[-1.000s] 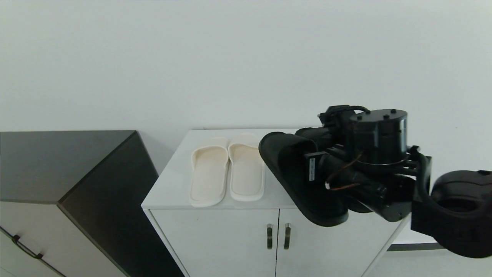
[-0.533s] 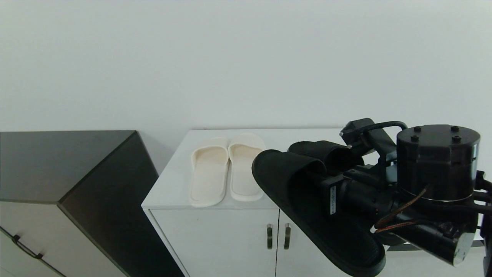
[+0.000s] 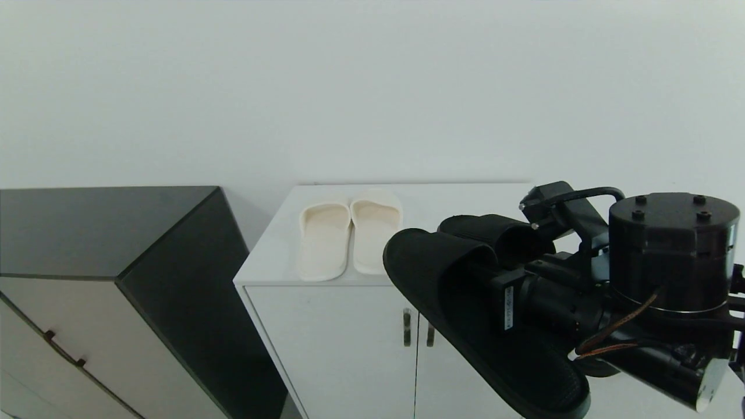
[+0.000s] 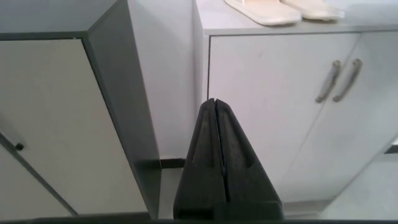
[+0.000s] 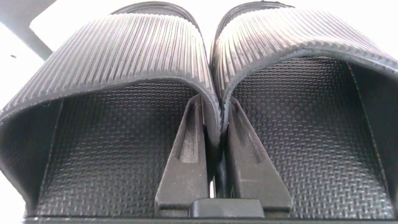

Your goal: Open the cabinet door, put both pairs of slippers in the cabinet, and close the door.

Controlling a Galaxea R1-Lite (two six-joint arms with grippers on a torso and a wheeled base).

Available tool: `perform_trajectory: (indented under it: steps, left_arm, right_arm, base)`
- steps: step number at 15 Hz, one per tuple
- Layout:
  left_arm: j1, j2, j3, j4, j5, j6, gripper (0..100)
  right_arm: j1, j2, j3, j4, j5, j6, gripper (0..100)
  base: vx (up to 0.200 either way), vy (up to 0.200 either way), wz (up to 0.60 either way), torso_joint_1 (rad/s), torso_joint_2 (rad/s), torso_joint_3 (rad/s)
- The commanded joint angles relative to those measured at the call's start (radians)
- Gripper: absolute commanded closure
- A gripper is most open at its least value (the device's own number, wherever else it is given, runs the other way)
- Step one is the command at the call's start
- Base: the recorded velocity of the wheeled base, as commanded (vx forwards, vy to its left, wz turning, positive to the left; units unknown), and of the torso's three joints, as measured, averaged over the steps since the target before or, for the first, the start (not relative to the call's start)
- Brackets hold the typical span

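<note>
Clamping both black slippers point(image 3: 457, 276), right gripper point(image 5: 216, 118) still at the same height.

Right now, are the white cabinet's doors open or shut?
Shut. Both white cabinet doors sit flush, their metal handles side by side.

slipper pair point(image 3: 355, 238) atop cabinet point(image 3: 332, 349), other pair point(image 3: 465, 291) before its right side

Black slippers point(image 3: 465, 291) aloft; white slippers point(image 3: 349, 235) atop cabinet point(image 3: 337, 343) (shut).
</note>
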Motion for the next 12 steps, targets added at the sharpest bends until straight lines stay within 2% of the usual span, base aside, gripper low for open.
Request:
perform_trajectory:
  steps: [1, 7, 12]
  left_arm:
    - [0.000, 0.001, 0.000, 0.000, 0.000, 0.000, 100]
    - [0.000, 0.001, 0.000, 0.000, 0.000, 0.000, 100]
    - [0.000, 0.001, 0.000, 0.000, 0.000, 0.000, 100]
  right_arm:
    - [0.000, -0.006, 0.003, -0.001, 0.000, -0.007, 100]
    - [0.000, -0.007, 0.020, -0.003, 0.006, -0.012, 100]
    - [0.000, -0.007, 0.028, -0.001, 0.006, -0.013, 100]
  base:
    - [-0.200, 0.000, 0.00, 0.007, 0.00, 0.002]
    - [-0.200, 0.000, 0.00, 0.004, 0.00, 0.004]
    - [0.000, 0.000, 0.00, 0.000, 0.00, 0.000]
